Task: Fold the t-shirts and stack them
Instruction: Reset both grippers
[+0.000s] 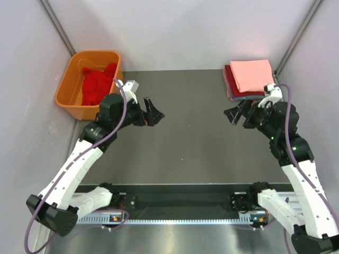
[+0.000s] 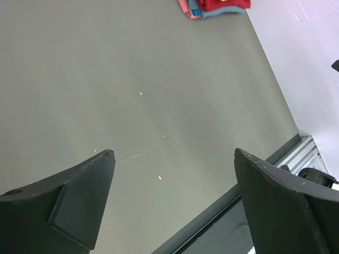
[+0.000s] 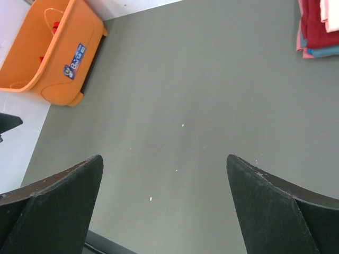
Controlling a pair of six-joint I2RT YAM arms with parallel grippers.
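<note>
A stack of folded t-shirts (image 1: 249, 78) lies at the far right of the table, a salmon-pink one on top and red ones under it. Its edge also shows in the left wrist view (image 2: 214, 6) and in the right wrist view (image 3: 319, 27). A crumpled red t-shirt (image 1: 98, 84) lies in the orange tub (image 1: 71, 90). My left gripper (image 1: 153, 112) is open and empty above the table's left middle. My right gripper (image 1: 234, 115) is open and empty, just in front of the stack.
The orange tub stands at the far left and also shows in the right wrist view (image 3: 50, 53). Pale walls close in the table on the left, right and back. A metal rail (image 1: 180, 203) runs along the near edge.
</note>
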